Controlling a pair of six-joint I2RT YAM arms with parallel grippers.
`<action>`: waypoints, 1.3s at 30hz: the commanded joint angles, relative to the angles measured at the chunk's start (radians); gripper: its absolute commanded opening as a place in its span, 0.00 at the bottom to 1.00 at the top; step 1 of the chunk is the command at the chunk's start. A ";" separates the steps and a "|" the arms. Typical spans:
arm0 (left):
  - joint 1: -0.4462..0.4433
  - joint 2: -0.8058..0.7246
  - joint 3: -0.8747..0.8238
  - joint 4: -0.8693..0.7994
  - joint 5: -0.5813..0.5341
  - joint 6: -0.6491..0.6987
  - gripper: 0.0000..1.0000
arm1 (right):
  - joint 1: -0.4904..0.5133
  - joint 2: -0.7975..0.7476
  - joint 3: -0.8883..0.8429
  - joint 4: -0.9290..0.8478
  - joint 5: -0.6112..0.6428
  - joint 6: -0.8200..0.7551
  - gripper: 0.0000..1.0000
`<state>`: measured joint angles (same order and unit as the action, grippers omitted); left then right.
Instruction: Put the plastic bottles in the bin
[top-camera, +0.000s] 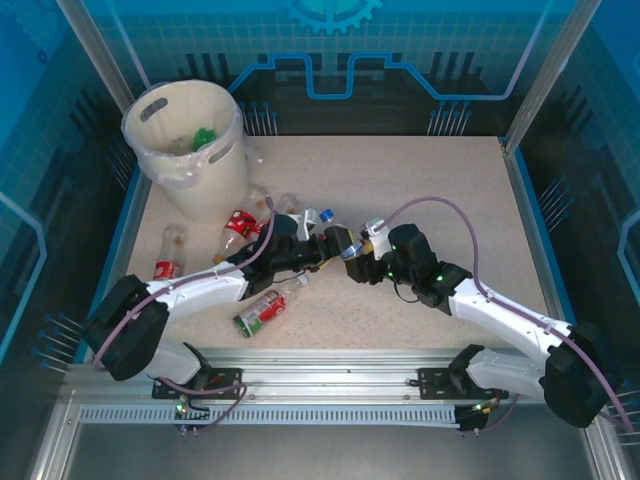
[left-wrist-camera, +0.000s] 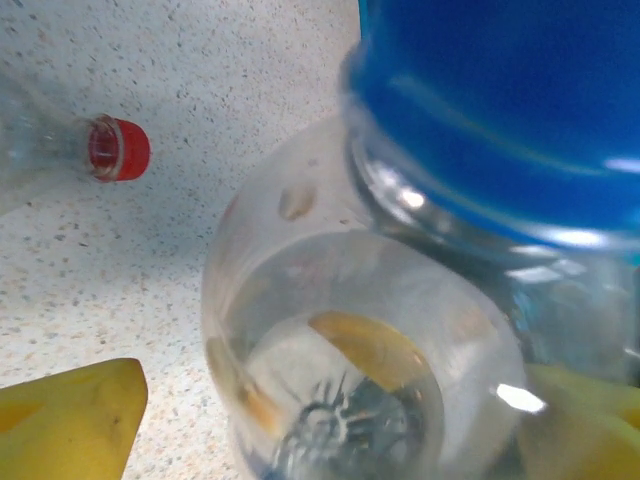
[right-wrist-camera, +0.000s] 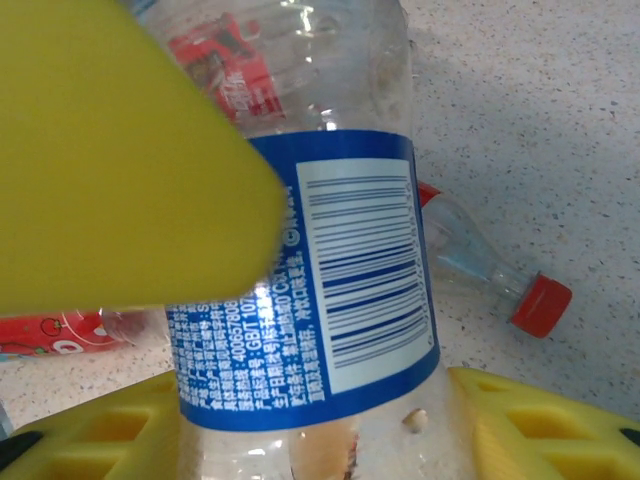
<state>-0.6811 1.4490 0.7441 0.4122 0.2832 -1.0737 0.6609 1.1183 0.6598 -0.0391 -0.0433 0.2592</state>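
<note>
One clear plastic bottle with a blue label (right-wrist-camera: 350, 280) sits between both grippers up above the speckled table (top-camera: 430, 190), well apart from the large round cream-white plastic bin (top-camera: 205, 195) and on the side of it nearer the arm bases. The right gripper (right-wrist-camera: 320, 430) has its yellow fingers pressed against both flanks of the bottle, just under the label band. The left gripper (left-wrist-camera: 330, 420) straddles the bottle's body near the cap with its fingers apart, and bare table shows between one finger and the clear wall. This looks like a handover to the arm that can reach the bin. To do it well, the left fingers should close squarely across the round body rather than on the tapering shoulder, since a thin empty wall is likely to dent and squirt out of a skewed pinch. The right gripper should let go only once that hold looks firm, then back straight away from the bin so it does not drag the bottle along. A yellow finger (right-wrist-camera: 120, 150) crowds the right wrist view, so the two grippers stand very close and could knock each other. Several red-labelled bottles (top-camera: 170, 258) lie just in front of the bin and a green bottle (top-camera: 205, 135) is already inside. The carry should rise above the rim before crossing it, clear of those bottles, and release over the open mouth.
</note>
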 joint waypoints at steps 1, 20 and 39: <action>-0.010 0.036 0.026 0.102 -0.015 -0.029 0.86 | 0.011 -0.011 -0.013 0.067 -0.035 0.029 0.48; -0.006 0.060 0.060 0.050 -0.038 0.005 0.60 | 0.004 -0.046 -0.013 0.008 -0.029 -0.057 0.84; 0.226 -0.030 0.440 -0.437 0.045 0.349 0.48 | -0.119 -0.223 -0.047 -0.216 0.005 -0.104 0.97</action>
<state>-0.5346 1.4700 1.0752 0.1352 0.2916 -0.8635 0.5495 0.8909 0.6342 -0.2146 -0.0513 0.1490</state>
